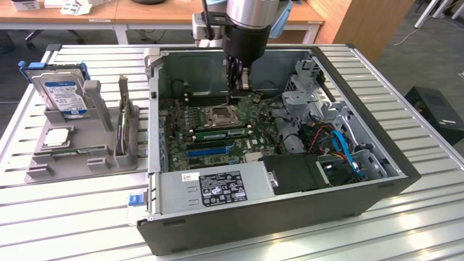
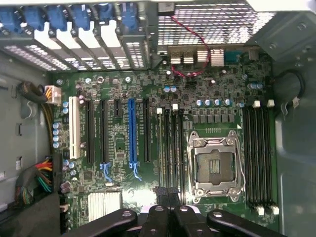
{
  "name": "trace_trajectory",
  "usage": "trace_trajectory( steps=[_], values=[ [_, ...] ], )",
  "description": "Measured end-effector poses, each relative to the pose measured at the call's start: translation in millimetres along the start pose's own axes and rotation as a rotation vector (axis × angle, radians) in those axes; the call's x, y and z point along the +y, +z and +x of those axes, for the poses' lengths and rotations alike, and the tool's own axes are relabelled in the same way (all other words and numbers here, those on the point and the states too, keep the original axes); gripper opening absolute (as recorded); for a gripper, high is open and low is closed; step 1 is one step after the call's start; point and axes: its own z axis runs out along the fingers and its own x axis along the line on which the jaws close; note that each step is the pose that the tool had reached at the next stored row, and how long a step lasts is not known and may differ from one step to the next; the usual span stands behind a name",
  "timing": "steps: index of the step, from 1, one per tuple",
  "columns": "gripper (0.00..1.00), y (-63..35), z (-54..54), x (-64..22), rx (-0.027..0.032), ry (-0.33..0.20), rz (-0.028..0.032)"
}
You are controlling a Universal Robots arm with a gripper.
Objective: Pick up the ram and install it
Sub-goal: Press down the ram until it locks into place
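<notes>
Gripper [image 1: 244, 86], jaws together and holding nothing visible, is hovering inside the computer case [image 1: 377, 163] above the motherboard [image 2: 148, 163], where a ram [image 1: 221, 132] is sitting seated beside the CPU socket [image 2: 216, 165].

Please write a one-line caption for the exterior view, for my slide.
Robot arm's gripper, jaws shut, reaches into the open computer case above the motherboard near the CPU socket.

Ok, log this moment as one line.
gripper: shut | where: inside case, over motherboard | ram: seated beside CPU socket
</notes>
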Motion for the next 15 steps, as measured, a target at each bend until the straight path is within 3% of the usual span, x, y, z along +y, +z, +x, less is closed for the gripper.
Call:
trace_trajectory(
  steps=[15],
  values=[
    [0.11, 0.6, 0.0, 0.0, -0.0091, 0.212, 0.0]
  ],
)
